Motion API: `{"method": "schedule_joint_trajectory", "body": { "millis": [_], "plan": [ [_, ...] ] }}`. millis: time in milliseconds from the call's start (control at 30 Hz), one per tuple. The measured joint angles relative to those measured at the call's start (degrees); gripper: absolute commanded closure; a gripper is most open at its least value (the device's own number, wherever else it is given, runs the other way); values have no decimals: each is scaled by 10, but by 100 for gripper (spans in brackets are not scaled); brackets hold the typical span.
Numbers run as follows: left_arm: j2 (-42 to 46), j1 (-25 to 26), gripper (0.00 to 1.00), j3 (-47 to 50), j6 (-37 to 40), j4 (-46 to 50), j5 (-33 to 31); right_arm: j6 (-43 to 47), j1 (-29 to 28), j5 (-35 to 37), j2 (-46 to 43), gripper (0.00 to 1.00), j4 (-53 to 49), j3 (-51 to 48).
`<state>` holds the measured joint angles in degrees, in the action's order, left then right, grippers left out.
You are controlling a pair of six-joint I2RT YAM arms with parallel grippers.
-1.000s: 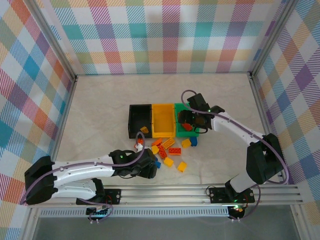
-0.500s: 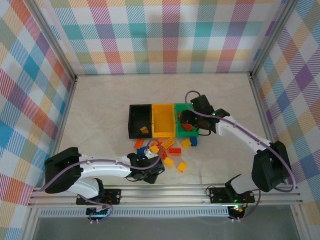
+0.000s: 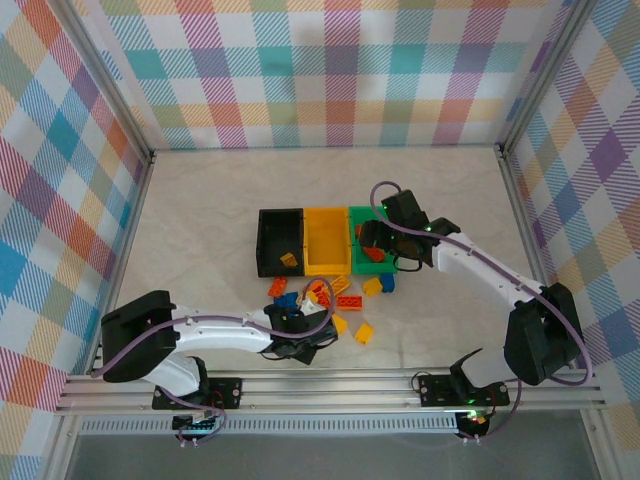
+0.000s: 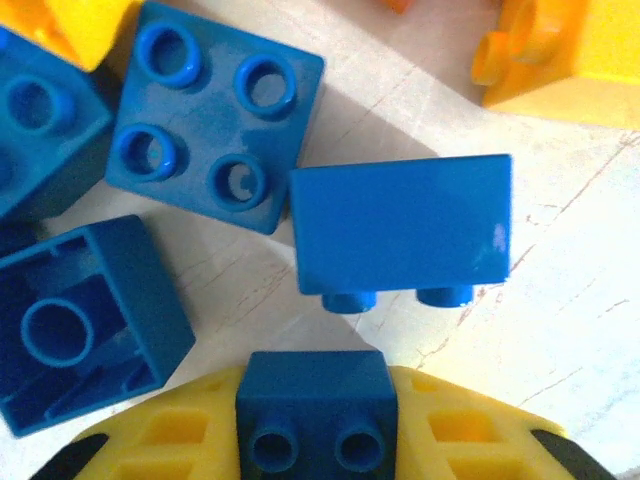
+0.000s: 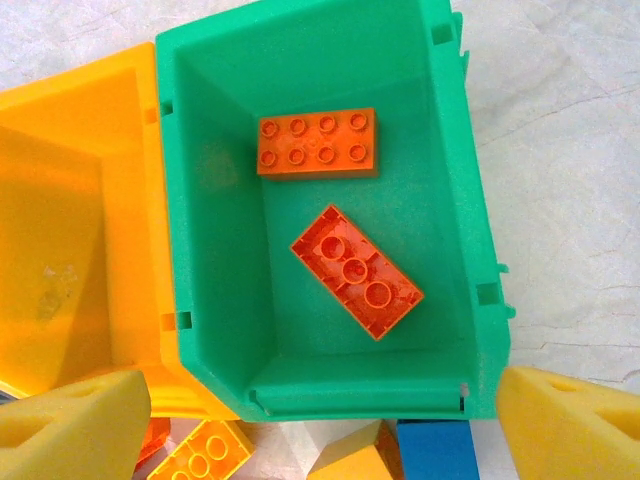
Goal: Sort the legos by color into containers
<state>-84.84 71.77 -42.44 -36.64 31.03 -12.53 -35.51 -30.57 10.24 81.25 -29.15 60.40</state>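
The left pincer (image 4: 314, 445) is clenched on a blue lego (image 4: 312, 390) among the loose legos (image 3: 348, 302) toward the tabletop's (image 3: 200, 220) near edge, with other blue legos (image 4: 400, 230) just beyond its tips. The right pincer (image 5: 320, 425), spread wide, hangs above the green container (image 5: 455, 150) mid-tabletop, which holds two orange legos (image 5: 317, 142).
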Motion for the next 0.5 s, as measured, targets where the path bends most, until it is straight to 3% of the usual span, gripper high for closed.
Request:
{"method": "schedule_joint_trajectory", "body": {
  "millis": [233, 367, 500],
  "plan": [
    [91, -19, 75, -72, 13, 73, -23, -1, 0, -1, -9, 10, 2, -12],
    [85, -97, 77, -185, 54, 58, -30, -3, 0, -4, -15, 11, 5, -29],
    [-10, -179, 80, -296, 95, 28, -24, -7, 0, -5, -18, 10, 6, -46]
  ]
}}
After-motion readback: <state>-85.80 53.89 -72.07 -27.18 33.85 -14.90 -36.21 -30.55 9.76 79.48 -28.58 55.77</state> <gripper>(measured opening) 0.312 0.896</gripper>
